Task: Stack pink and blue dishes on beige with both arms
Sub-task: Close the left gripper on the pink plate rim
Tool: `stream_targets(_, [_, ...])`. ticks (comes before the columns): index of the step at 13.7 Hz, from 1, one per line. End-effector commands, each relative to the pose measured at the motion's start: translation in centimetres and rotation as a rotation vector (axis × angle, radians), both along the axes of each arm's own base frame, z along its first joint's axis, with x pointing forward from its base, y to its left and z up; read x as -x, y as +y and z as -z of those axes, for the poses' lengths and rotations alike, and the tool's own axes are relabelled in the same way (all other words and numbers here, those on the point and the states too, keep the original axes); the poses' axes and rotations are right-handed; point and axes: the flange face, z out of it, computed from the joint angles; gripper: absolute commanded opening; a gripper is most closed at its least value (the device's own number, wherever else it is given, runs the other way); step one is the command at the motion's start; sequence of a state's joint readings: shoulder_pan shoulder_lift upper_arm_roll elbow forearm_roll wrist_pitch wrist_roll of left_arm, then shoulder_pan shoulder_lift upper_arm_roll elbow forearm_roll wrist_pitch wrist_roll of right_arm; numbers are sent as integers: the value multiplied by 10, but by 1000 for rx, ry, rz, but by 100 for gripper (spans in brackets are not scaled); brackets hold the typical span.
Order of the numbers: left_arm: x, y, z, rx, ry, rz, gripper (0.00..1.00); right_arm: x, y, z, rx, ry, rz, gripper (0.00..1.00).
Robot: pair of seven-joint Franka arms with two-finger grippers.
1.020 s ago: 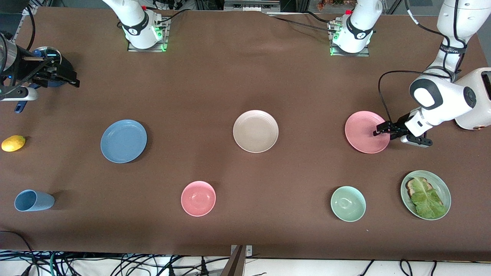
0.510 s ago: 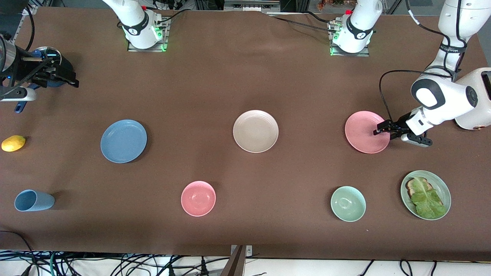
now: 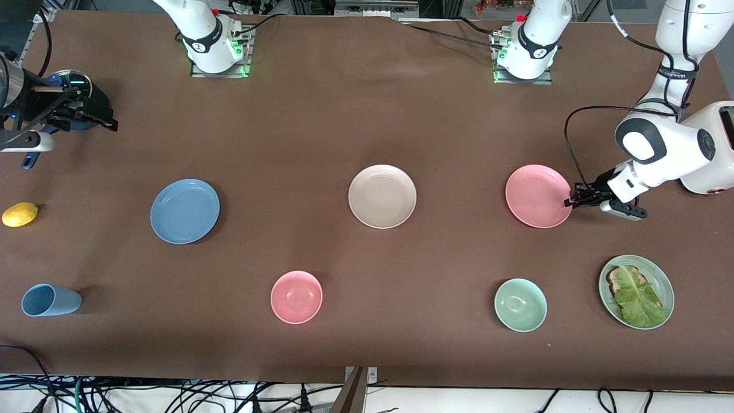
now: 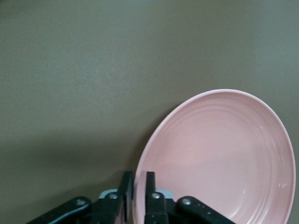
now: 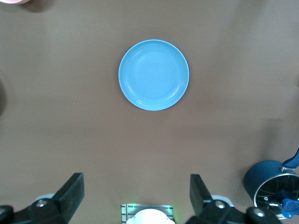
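Note:
The pale pink plate lies toward the left arm's end of the table. My left gripper is shut on its rim, on the edge that faces away from the beige plate. In the left wrist view the pink plate stands tilted, and the left gripper has one finger on each side of its rim. The beige plate sits mid-table. The light blue plate lies toward the right arm's end. My right gripper hangs open and holds nothing. The right wrist view shows the blue plate well out from that gripper.
A pink bowl, a pale green bowl and a green plate with toast and lettuce sit nearer the camera. A blue cup, a lemon and a dark pot are at the right arm's end. A white appliance stands at the left arm's end.
The left gripper has shut on the pink plate's rim. The plate has shifted a little toward the beige plate and now tilts. The right arm has hardly moved.

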State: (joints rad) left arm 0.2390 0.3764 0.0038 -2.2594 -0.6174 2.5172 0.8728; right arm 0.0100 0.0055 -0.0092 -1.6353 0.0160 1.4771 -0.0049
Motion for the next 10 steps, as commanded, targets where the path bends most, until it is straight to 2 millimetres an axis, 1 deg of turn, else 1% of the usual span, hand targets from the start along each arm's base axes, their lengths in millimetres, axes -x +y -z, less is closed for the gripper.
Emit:
stream_targets(1, [-2,2,-3,26,-18,6,0,0,-4,-5,6,3,-7,100])
stream_targets(4, [-2,2,-3,27,-18,0,0,0,-4,-5,6,3,-7,100])
stream_targets(5, [-5,3,-7,24,-25,-3,0,0,-4,-5,6,3,-7,100])
stream_targets(8, [-31,-8,-35,77,-4,-6,0,0,-4,-5,6,3,-7,100])
stream_targets(10, [-47,-12,-66,36,31,-8,0,0,-4,-4,6,5,-7,100])
